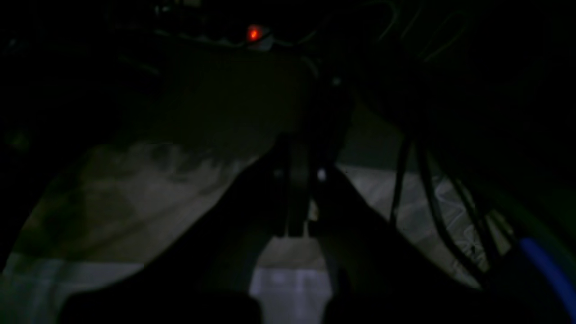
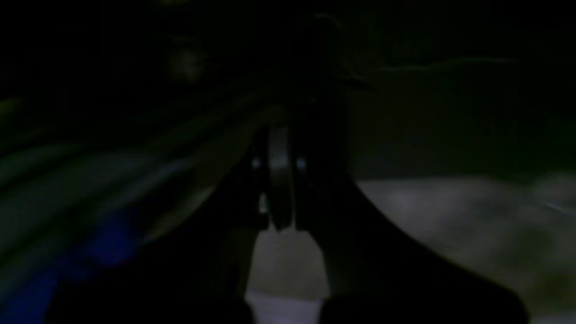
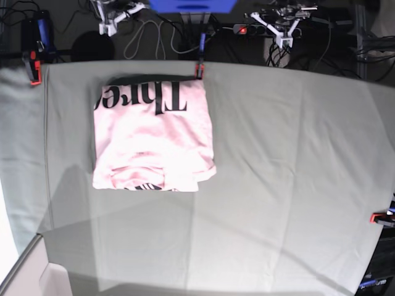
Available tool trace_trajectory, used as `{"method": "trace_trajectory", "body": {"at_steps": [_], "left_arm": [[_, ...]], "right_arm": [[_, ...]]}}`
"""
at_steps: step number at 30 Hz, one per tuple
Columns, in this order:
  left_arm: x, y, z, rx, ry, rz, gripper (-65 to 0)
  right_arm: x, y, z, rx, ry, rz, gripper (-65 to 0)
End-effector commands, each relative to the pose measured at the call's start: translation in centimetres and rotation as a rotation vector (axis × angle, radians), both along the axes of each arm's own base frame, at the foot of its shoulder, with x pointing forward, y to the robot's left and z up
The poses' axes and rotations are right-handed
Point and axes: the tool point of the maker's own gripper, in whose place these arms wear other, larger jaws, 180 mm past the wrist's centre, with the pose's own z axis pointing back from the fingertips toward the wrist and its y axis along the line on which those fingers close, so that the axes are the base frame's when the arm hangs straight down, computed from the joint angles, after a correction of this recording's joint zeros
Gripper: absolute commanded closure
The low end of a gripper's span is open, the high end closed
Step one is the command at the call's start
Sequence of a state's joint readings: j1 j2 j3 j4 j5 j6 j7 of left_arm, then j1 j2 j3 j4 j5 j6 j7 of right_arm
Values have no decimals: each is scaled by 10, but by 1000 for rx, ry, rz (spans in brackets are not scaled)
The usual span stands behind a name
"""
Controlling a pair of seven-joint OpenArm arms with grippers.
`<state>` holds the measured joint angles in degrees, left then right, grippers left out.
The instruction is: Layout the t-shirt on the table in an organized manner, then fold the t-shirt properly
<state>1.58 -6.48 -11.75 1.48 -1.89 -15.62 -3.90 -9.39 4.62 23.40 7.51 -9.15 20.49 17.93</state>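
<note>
The pale pink t-shirt (image 3: 153,137) lies folded into a rough rectangle on the far left part of the table (image 3: 284,172). Black lettering runs along its far edge and small black marks show at its near edge. Both arms are pulled back beyond the table's far edge, away from the shirt. My left gripper (image 1: 297,189) shows dark in its wrist view, fingers pressed together with nothing between them; in the base view it sits at the top right (image 3: 281,28). My right gripper (image 2: 280,180) is likewise shut and empty, at the top left (image 3: 114,17).
Red clamps hold the grey-green cloth at the far left (image 3: 35,68), far middle (image 3: 199,69) and right edge (image 3: 381,217). Cables (image 3: 151,37) and a power strip with a red light (image 3: 242,29) lie behind the far edge. A white box corner (image 3: 37,280) sits front left.
</note>
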Motion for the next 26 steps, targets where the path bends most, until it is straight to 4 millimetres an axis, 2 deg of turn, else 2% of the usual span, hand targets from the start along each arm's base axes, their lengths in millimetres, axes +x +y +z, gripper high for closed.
{"method": "trace_trajectory", "body": {"at_steps": [1,4,6,8,13,14,16,20,24,26], "left_arm": [[-3,-5,0,-11,4,-9,-1],[-1,-3,0,-7,0,-9,-1],[10,-2,0,-3,-21,-10,-1],[13,-2,1,-1,-25,-10,-1],[13,-1,1,2,-25,-12,-1],[13,-1,1,2,-25,-12,-1],[13,-1,1,2,-25,-12,-1],[13,0,1,3,-29,-11,-1],[16,-1,1,1,-34,-12,-1],[17,-1,1,2,-37,-11,-1]], "right_arm": [[-4,-9,1,-55,-12,6,0],[-9,1,-2,-135,1,56,0],[-12,-1,-3,-177,12,84,0],[-13,7,-3,-206,17,101,0],[-14,4,-4,-264,28,211,0],[-13,0,-4,-287,26,242,0],[-10,-24,-2,-375,31,296,0],[-13,-47,3,-480,51,312,0],[-18,-49,2,-490,87,312,0],[-17,-40,0,-475,93,308,0]]}}
